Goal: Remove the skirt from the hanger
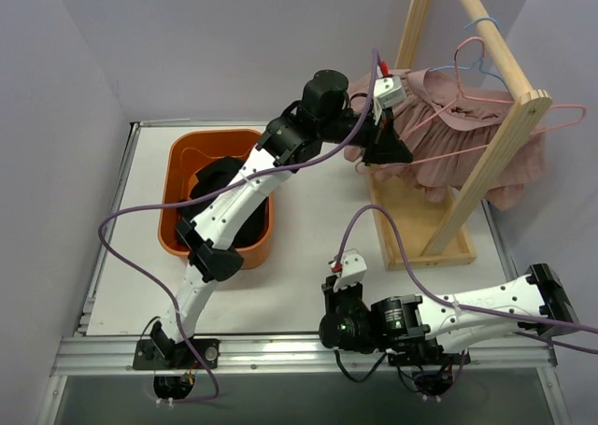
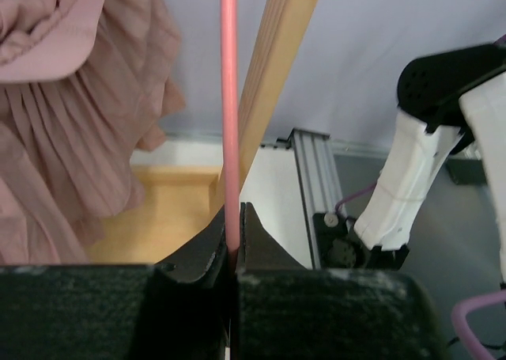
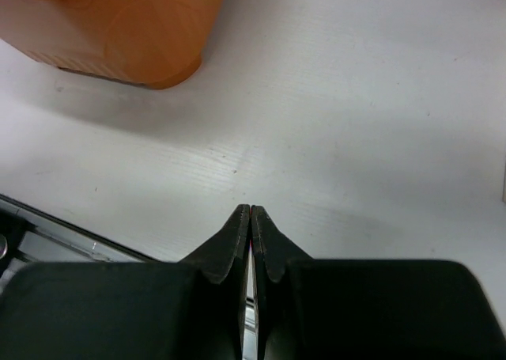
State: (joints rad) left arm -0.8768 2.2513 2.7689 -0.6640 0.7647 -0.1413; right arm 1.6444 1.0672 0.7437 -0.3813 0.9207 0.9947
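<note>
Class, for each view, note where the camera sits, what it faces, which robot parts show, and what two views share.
Top external: above, behind the robot, facing down on table, tub, rack, skirt; left arm, right arm show.
Left wrist: on that wrist, facing hanger and skirt; own jaws shut on the hanger.
Right wrist: on that wrist, facing table and tub; own jaws shut, empty.
Shared: top and right wrist show the tub.

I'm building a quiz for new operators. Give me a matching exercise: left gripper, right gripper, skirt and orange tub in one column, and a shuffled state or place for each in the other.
1 left gripper
2 right gripper
3 skirt
4 orange tub

A holds dark cloth
B shut, empty, over the table
C hangs at the wooden rack
D shut on the pink hanger

Pairs: 1-D, 2-B, 3-C, 4-A
</note>
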